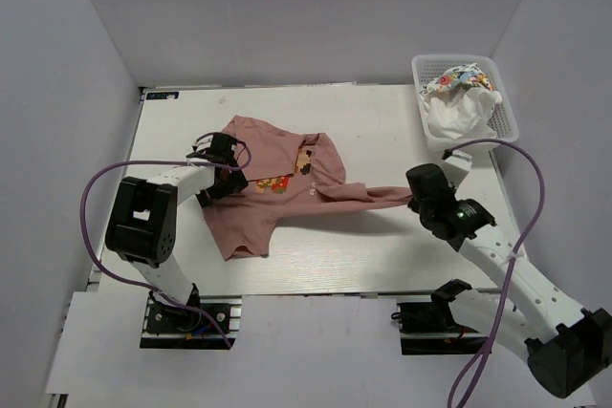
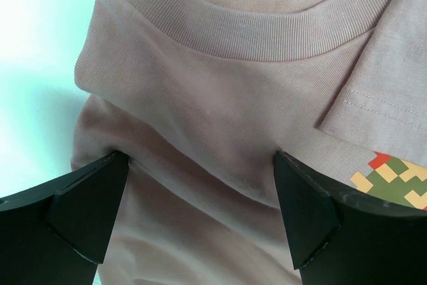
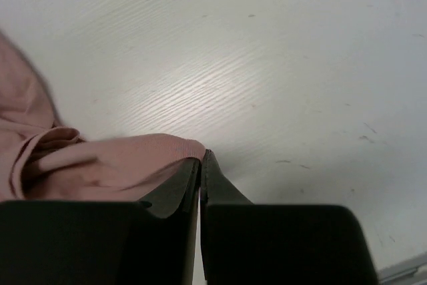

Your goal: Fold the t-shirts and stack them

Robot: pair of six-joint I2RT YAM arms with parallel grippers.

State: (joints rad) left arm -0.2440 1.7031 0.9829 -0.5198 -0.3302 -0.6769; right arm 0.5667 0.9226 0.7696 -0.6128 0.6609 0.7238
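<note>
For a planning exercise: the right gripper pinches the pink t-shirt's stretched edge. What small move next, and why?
Probably pull the right gripper slightly rightward: the pink t-shirt lies crumpled, and the open left gripper sits by its collar.

No word, number or brand can be read anywhere. The pink t-shirt (image 1: 251, 212) carries a chest print (image 1: 277, 183) at the middle of the top view, seen again at the lower right edge of the left wrist view: orange, green and cream squares, no readable letters. At upper right, the printed white t-shirt (image 1: 457, 78) in the basket (image 1: 451, 57) shows coloured blotches only. A dark strip (image 1: 163, 95) at the upper left corner of the table (image 1: 382, 131) is too small to read.
</note>
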